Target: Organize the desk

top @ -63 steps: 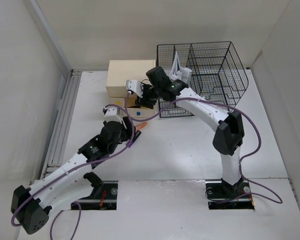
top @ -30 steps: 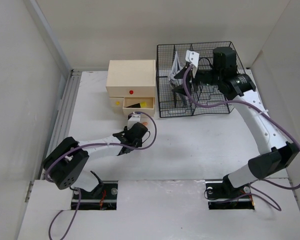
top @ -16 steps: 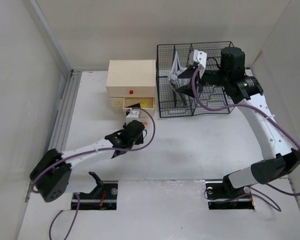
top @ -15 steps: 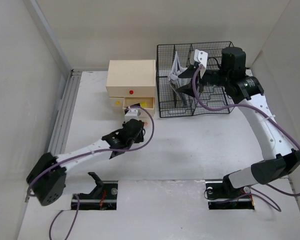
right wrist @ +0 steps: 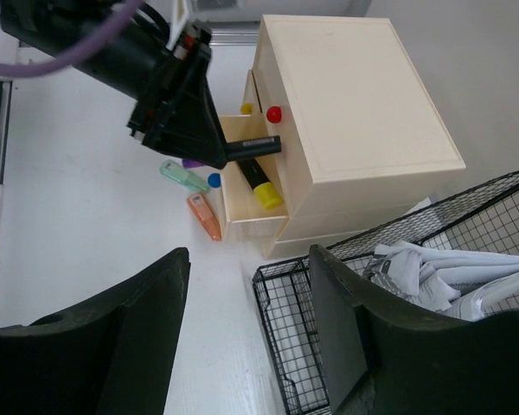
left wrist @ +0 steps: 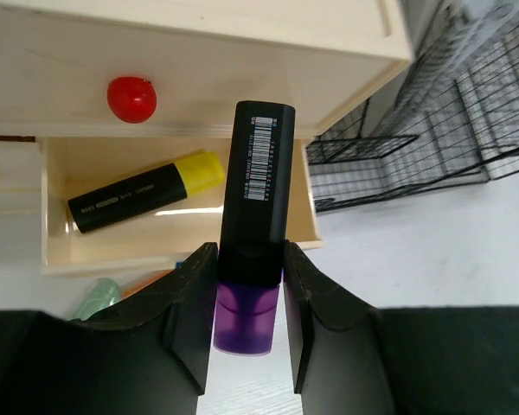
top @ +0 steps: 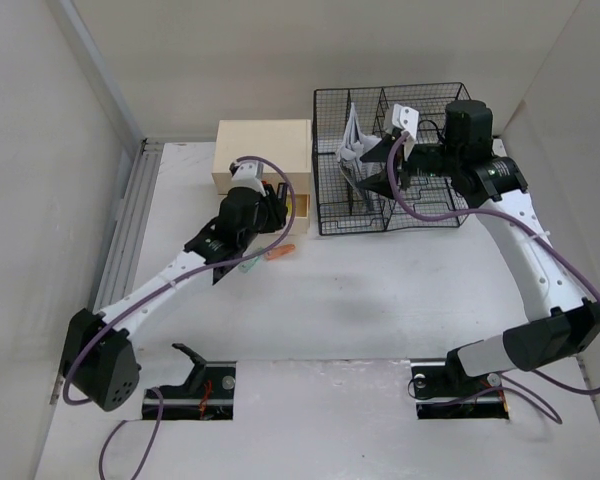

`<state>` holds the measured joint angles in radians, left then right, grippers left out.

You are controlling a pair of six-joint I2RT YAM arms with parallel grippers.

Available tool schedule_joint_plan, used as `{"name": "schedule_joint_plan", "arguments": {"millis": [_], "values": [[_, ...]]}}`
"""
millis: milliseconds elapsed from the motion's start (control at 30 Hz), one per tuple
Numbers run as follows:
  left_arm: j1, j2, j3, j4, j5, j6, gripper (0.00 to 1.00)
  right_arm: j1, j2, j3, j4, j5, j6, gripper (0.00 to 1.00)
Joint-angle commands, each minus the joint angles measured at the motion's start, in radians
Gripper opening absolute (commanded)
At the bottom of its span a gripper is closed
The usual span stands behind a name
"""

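Note:
My left gripper (left wrist: pixel 249 252) is shut on a black highlighter with a purple cap (left wrist: pixel 256 190), cap end between the fingers. It holds the pen just in front of and above the open drawer (left wrist: pixel 156 258) of the beige wooden box (top: pixel 263 150), its black end pointing over the drawer. A black highlighter with a yellow cap (left wrist: pixel 147 192) lies inside that drawer. An orange highlighter (top: pixel 278 253) and a green one (top: pixel 248 266) lie on the white desk (top: pixel 380 290) below the drawer. My right gripper (right wrist: pixel 249 259) hangs open and empty above the mesh organizer's (top: pixel 420 200) front left corner.
Crumpled papers (right wrist: pixel 450 268) sit in the mesh organizer. A small blue round knob sits on the open drawer's front. The closed drawer above has a red knob (left wrist: pixel 131 97). A metal rail (top: pixel 125 240) runs along the desk's left edge.
My left arm has risen a little in front of the open drawer, its gripper now closed on the purple highlighter. The orange and green highlighters now show. The right arm has risen and swung over the mesh organizer.

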<state>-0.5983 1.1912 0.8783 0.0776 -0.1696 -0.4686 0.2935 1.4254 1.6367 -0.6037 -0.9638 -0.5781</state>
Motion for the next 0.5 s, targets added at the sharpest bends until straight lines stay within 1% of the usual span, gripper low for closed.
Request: {"name": "schedule_joint_plan", "arguments": {"millis": [0, 300, 467], "values": [[0.029, 0.06, 0.071, 0.027, 0.07, 0.08, 0.0, -0.013, -0.036, -0.012, 0.048, -0.052, 0.006, 0.63], [0.049, 0.062, 0.082, 0.027, 0.082, 0.093, 0.0, -0.024, -0.036, -0.021, 0.048, -0.07, 0.006, 0.63], [0.049, -0.042, 0.045, 0.027, 0.101, 0.071, 0.0, -0.024, -0.026, -0.031, 0.048, -0.07, 0.006, 0.63]]}}
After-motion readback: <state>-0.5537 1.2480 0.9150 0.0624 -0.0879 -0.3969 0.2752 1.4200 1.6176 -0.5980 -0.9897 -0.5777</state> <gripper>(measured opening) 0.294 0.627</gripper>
